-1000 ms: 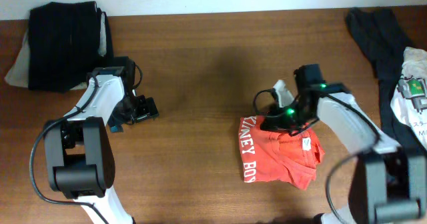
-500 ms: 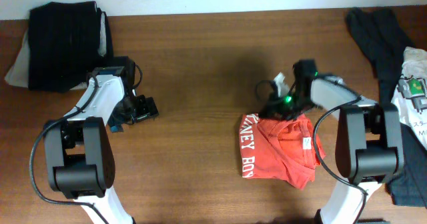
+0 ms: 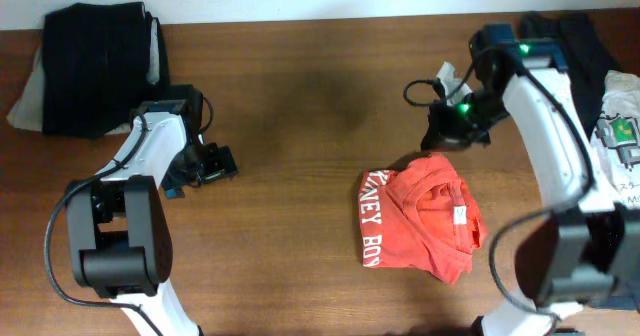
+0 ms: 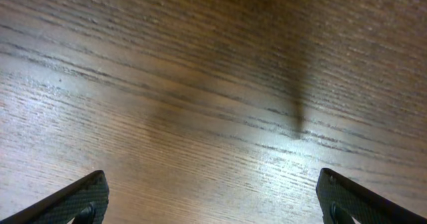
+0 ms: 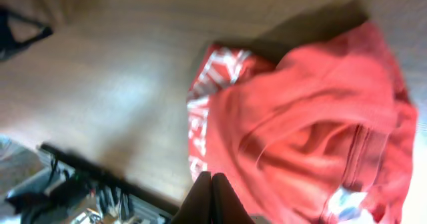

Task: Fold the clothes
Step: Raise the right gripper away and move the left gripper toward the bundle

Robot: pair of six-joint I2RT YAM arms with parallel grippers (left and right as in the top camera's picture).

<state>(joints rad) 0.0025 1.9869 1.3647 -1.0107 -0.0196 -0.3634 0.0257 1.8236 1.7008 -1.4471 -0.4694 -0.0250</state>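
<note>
Overhead: crumpled red-orange T-shirt (image 3: 425, 216) on table (image 3: 300, 126)

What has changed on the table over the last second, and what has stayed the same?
The right gripper has drawn back from the far edge of the red-orange T-shirt and swung away toward the far right; its jaws are shut on nothing. The T-shirt's far edge now bulges slightly. The left gripper, jaws open, and the dark folded pile have not moved.

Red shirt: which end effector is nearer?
Right. The right end effector is just past the top edge of the shirt in the overhead view; the left end effector is far to its left, over bare table.
</note>
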